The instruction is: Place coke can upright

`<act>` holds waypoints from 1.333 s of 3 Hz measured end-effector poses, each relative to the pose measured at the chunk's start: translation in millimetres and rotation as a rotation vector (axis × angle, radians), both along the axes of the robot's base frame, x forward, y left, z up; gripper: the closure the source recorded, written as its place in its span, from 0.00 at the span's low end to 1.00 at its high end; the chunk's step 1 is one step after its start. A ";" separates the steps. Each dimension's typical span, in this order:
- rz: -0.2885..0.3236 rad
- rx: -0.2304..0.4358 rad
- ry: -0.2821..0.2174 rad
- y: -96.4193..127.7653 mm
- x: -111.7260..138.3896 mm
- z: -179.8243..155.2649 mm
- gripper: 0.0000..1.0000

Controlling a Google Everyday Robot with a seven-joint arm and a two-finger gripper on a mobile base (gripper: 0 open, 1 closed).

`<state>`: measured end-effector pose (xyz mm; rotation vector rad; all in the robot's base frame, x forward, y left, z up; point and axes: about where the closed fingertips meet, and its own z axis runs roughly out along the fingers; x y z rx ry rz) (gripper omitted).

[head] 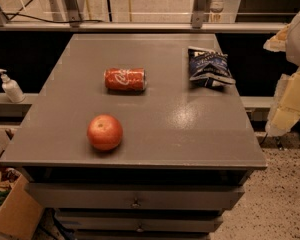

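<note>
The coke can (125, 79) is red with white script and lies on its side on the grey cabinet top (165, 129), left of the middle, its silver top pointing right. My gripper (286, 101) shows as pale yellow and white parts at the right edge of the view. It hangs beyond the cabinet's right side, well apart from the can, and holds nothing that I can see.
A round orange-red apple (105, 132) sits near the front left, in front of the can. A dark blue snack bag (208, 66) lies at the back right. A white pump bottle (11, 86) stands on a ledge to the left. A cardboard box (15, 214) is on the floor at the lower left.
</note>
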<state>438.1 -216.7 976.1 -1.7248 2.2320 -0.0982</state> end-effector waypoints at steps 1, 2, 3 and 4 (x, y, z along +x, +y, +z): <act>0.002 0.002 -0.006 1.5 0.8 0.9 0.00; 0.040 0.058 -0.025 23.5 14.6 -7.4 0.00; 0.102 0.113 -0.053 63.5 38.0 -21.1 0.00; 0.149 0.158 -0.089 104.4 63.4 -33.0 0.00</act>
